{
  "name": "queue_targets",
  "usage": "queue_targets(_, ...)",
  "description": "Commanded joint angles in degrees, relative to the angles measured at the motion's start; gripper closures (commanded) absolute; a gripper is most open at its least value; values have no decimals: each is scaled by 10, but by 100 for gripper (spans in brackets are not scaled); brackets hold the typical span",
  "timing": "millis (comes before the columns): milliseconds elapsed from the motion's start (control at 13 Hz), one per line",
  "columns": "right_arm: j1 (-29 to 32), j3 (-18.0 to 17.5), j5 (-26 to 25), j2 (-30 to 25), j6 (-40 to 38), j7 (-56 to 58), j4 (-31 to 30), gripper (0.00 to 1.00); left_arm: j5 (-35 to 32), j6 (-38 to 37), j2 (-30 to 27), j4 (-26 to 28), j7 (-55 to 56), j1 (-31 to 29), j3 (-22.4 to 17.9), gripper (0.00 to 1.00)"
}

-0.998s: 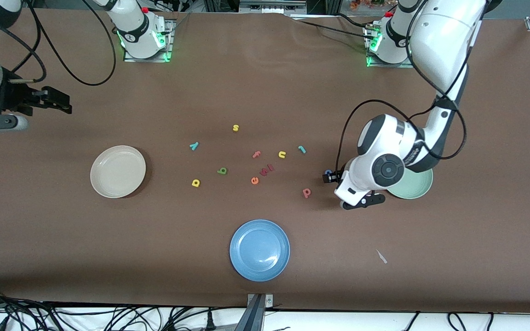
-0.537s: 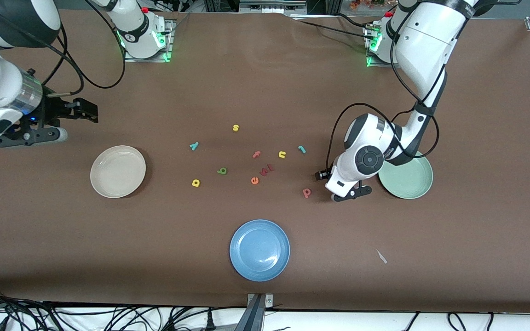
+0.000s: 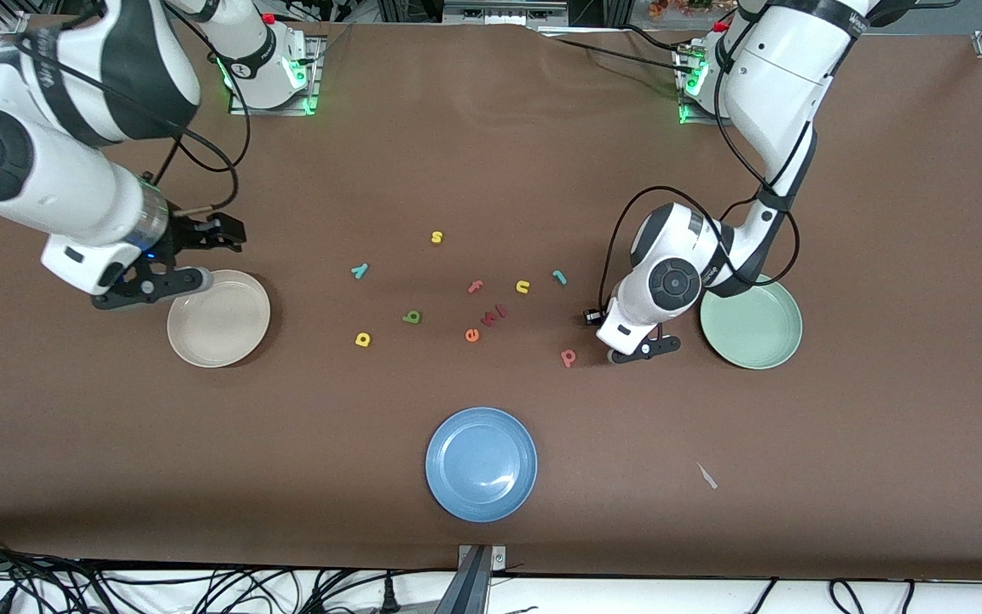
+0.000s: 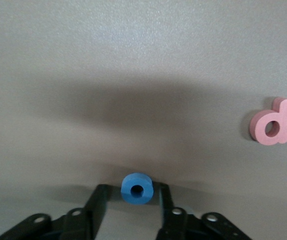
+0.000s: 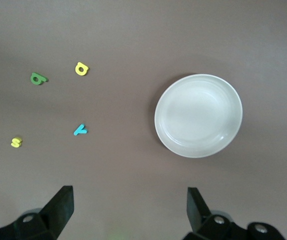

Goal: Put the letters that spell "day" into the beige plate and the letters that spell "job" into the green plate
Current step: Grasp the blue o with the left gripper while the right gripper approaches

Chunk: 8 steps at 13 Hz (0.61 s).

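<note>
Left wrist view, blue ring "o" (image 4: pixel 137 188) — thick foam, round hole — between closing left jaws; right jaws spread wide.

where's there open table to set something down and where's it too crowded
Bare cloth lies between the beige plate and the blue plate, and between the blue plate and the green plate. It is crowded mid-table, where foam letters scatter from the teal Y to the pink letter, and beside the green plate, where the left gripper closes around the blue ring.

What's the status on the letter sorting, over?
Left gripper down at the table, fingers closing around the blue o. Right gripper open above the table by the beige plate. Both plates empty, green plate partly covered by the left arm.
</note>
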<state>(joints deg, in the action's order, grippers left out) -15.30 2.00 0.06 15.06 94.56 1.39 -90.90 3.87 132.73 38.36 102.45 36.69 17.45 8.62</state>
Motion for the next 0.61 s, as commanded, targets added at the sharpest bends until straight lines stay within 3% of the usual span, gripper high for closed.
queue_targets(0, 1, 3, 36, 64, 19, -3, 12, 0, -12, 7, -10, 11, 7, 7, -3, 79)
queue_targets(154, 1, 3, 70, 106, 24, 1, 30, 0, -12, 6, -12, 7, 2, 7, -3, 80)
queue_targets(537, -33, 3, 77, 177, 140, -5, 25, 0, -18, -44, -61, 3, -8, -6, -13, 81)
